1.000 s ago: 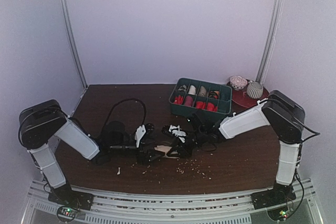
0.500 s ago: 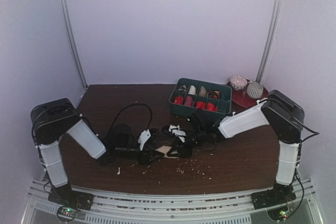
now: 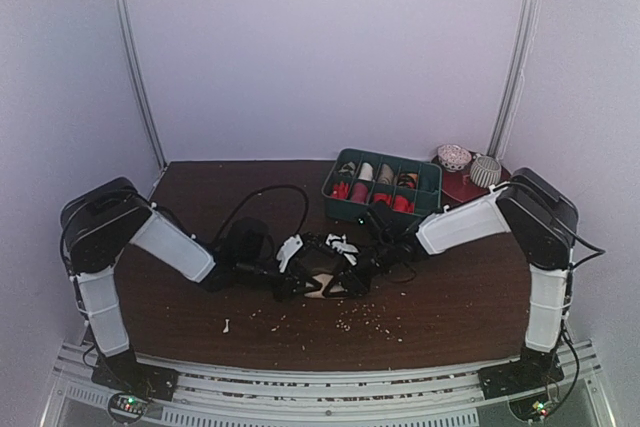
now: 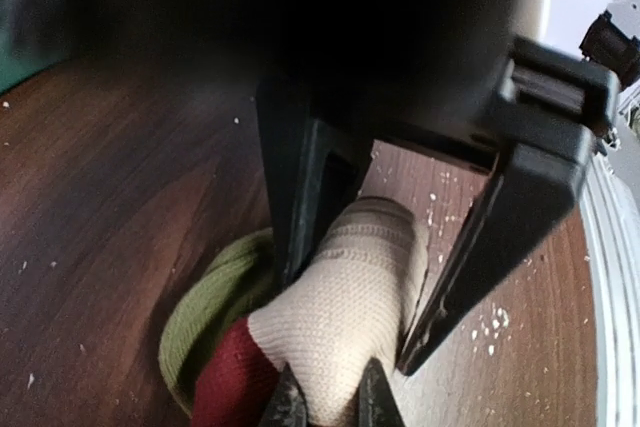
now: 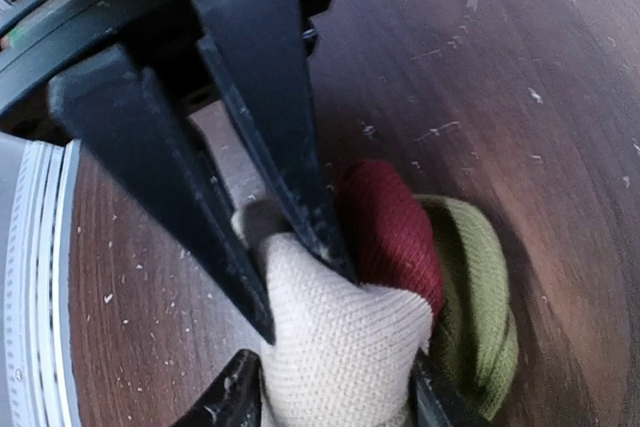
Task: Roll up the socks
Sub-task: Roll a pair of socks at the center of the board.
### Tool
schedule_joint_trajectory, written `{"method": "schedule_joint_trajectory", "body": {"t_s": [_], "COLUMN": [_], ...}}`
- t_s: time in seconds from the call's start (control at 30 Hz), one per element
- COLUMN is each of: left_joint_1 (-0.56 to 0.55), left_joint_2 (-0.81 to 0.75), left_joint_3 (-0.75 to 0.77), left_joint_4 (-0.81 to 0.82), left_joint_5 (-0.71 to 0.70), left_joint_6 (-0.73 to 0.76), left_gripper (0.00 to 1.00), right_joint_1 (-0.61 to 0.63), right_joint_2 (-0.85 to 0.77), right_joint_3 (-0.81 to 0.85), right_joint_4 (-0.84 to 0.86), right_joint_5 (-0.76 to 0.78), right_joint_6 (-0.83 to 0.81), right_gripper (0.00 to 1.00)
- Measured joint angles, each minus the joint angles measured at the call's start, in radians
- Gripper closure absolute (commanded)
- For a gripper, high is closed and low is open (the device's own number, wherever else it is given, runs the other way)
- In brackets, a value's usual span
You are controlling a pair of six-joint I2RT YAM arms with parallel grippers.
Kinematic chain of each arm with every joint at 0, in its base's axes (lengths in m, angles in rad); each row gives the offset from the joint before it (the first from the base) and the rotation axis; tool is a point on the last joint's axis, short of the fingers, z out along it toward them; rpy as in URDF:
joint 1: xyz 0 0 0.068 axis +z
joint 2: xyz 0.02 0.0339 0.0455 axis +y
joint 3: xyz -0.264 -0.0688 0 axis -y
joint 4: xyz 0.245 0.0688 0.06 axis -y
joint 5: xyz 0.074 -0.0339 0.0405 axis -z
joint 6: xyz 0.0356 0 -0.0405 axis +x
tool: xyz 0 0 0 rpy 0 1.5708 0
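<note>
The socks (image 4: 345,317) lie as one bundle on the brown table: a cream knit part on top, a maroon part (image 5: 390,227) and an olive-green part (image 5: 475,297) beside it. In the top view only a pale patch of the socks (image 3: 318,290) shows between the two arms. My left gripper (image 4: 330,402) pinches the cream fabric at its fingertips. My right gripper (image 5: 335,402) comes from the opposite side, its jaws wide on either side of the cream part, and one finger stands slightly off the fabric. Both grippers (image 3: 305,285) (image 3: 340,280) meet at the table's middle.
A teal divided bin (image 3: 384,187) with rolled fabric bundles stands at the back right. Beside it, a red plate (image 3: 470,187) carries two patterned balls. Pale crumbs (image 3: 360,322) are scattered on the table near the front edge. A black cable (image 3: 270,197) loops over the left arm.
My left arm has slid right to the bundle and its jaws have closed on the cream fabric. My right gripper's jaws have spread wider.
</note>
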Motion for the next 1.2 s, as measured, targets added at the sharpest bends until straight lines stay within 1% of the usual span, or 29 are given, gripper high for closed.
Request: {"method": "schedule_joint_trajectory", "body": {"t_s": [0.1,0.23,0.3,0.37,0.43,0.57,0.7,0.83,0.97,1.03,1.2], "left_joint_1": [0.001,0.005,0.007,0.013,0.026,0.035,0.043,0.047,0.05,0.05,0.052], "left_joint_2": [0.007,0.036,0.05,0.064,0.072,0.081,0.094,0.098,0.097,0.097,0.097], "left_joint_3": [0.074,0.101,0.106,0.112,0.114,0.132,0.164,0.193,0.211,0.212,0.212], "left_joint_4": [-0.141,-0.169,-0.161,-0.164,-0.166,-0.193,-0.248,-0.307,-0.345,-0.351,-0.359], "left_joint_5": [0.011,0.058,0.074,0.106,0.138,0.163,0.189,0.201,0.209,0.212,0.219], "left_joint_6": [-0.027,-0.043,-0.056,-0.084,-0.11,-0.127,-0.127,-0.125,-0.118,-0.115,-0.107], "left_gripper": [1.0,1.0,1.0,1.0,1.0,1.0,1.0,1.0,1.0,1.0,1.0], "right_joint_1": [-0.01,-0.007,0.0,0.016,0.04,0.076,0.091,0.091,0.091,0.091,0.09], "right_joint_2": [-0.016,-0.06,-0.098,-0.174,-0.267,-0.389,-0.394,-0.346,-0.274,-0.25,-0.194], "right_joint_3": [-0.002,-0.039,-0.077,-0.156,-0.229,-0.299,-0.325,-0.315,-0.285,-0.274,-0.238], "right_joint_4": [-0.008,-0.006,0.008,0.051,0.097,0.173,0.202,0.195,0.193,0.199,0.209], "right_joint_5": [0.04,0.125,0.171,0.233,0.286,0.352,0.375,0.383,0.385,0.384,0.382], "right_joint_6": [0.039,0.085,0.079,0.03,-0.043,-0.167,-0.243,-0.289,-0.311,-0.313,-0.303], "right_gripper": [0.47,0.48,0.45,0.41,0.4,0.4,0.4,0.41,0.43,0.46,0.65]}}
